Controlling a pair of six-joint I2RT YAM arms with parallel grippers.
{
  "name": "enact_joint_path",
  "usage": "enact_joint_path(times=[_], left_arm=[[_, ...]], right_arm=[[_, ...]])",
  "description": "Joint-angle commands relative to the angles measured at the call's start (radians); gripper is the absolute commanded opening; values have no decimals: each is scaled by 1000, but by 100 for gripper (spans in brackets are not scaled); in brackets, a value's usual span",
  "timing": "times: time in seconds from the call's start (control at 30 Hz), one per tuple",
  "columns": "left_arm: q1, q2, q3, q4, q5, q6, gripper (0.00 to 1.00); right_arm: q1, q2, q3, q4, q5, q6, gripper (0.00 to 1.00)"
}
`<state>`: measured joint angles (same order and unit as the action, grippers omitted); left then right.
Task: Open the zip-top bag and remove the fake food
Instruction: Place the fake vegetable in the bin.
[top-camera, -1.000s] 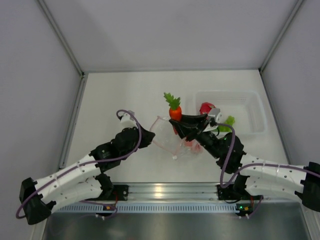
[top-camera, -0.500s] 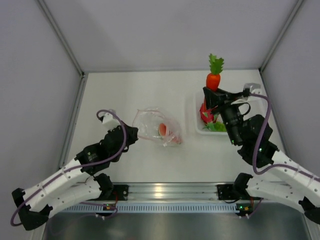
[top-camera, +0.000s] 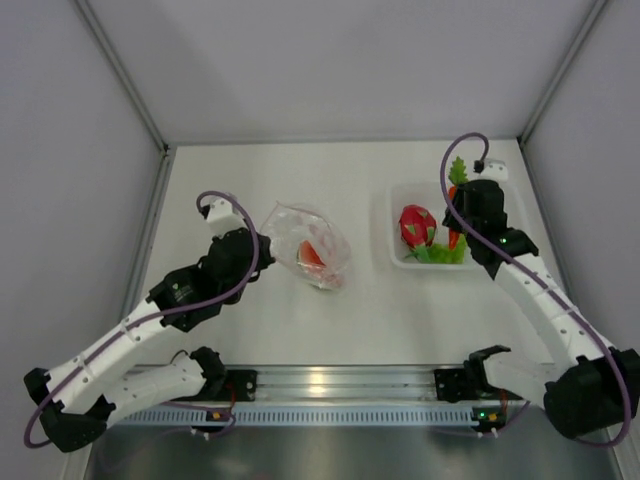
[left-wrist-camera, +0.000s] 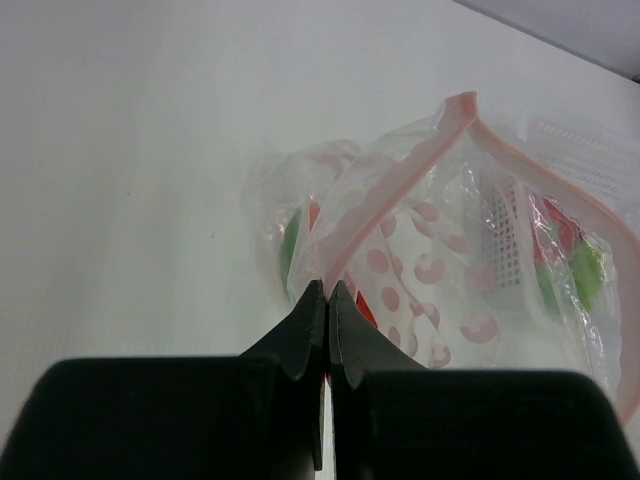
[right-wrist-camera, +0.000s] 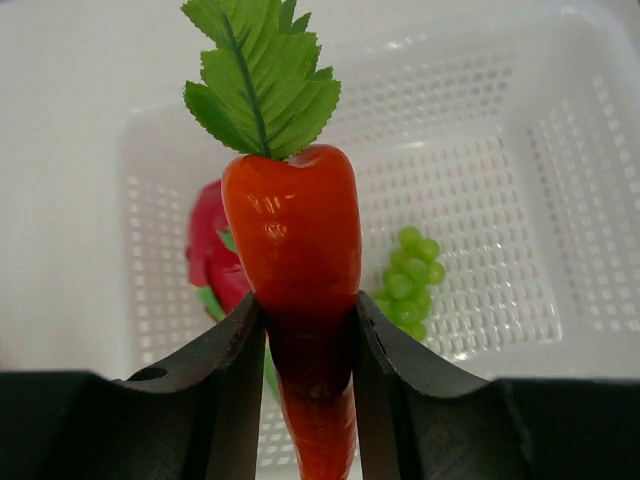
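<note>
The pale worktop (top-camera: 380, 320) lay beneath everything. On its right side stood a clear perforated tub (top-camera: 420, 188). Left of it, well apart, the zip-top bag (top-camera: 305, 245) hung crumpled above the worktop, its mouth with the pinkish zip strip gaping wide in the left wrist view.

The left gripper (left-wrist-camera: 327, 290) had its fingers pressed together on the edge of the bag at the zip strip, pinching the film there. The right gripper (right-wrist-camera: 305, 310) hung over the tub, its two fingers clamped on the lower body of a toy carrot (right-wrist-camera: 295, 230), which stood upright with its green leaf on top. Its tip was hidden below the fingers, so whether it touched the tub floor could not be told.

Inside the tub lay a magenta dragon fruit (top-camera: 415, 225) at the left, with a small bunch of green grapes (right-wrist-camera: 410, 285) beside it. A red slice (top-camera: 312, 253) remained inside the bag, along with something green (left-wrist-camera: 290, 245) seen through the film.
</note>
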<state>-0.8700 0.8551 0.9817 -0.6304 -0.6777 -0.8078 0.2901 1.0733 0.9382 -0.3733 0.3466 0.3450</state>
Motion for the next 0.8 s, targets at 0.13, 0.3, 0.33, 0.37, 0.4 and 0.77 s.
enact_joint_path(times=[0.13, 0.3, 0.33, 0.37, 0.4, 0.77], left_arm=[[17, 18, 84, -43, 69, 127, 0], [26, 58, 113, -49, 141, 174, 0], [26, 64, 112, -49, 161, 182, 0], [28, 68, 114, -49, 168, 185, 0], [28, 71, 114, -49, 178, 186, 0], [31, 117, 133, -48, 259, 229, 0]], right_arm=[[-146, 175, -87, 65, -90, 23, 9], [-178, 307, -59, 117, -101, 40, 11], [-186, 321, -56, 123, -101, 52, 11], [-189, 335, -47, 131, -116, 55, 12], [-195, 359, -39, 138, -113, 57, 12], [-192, 350, 69, 36, -116, 28, 89]])
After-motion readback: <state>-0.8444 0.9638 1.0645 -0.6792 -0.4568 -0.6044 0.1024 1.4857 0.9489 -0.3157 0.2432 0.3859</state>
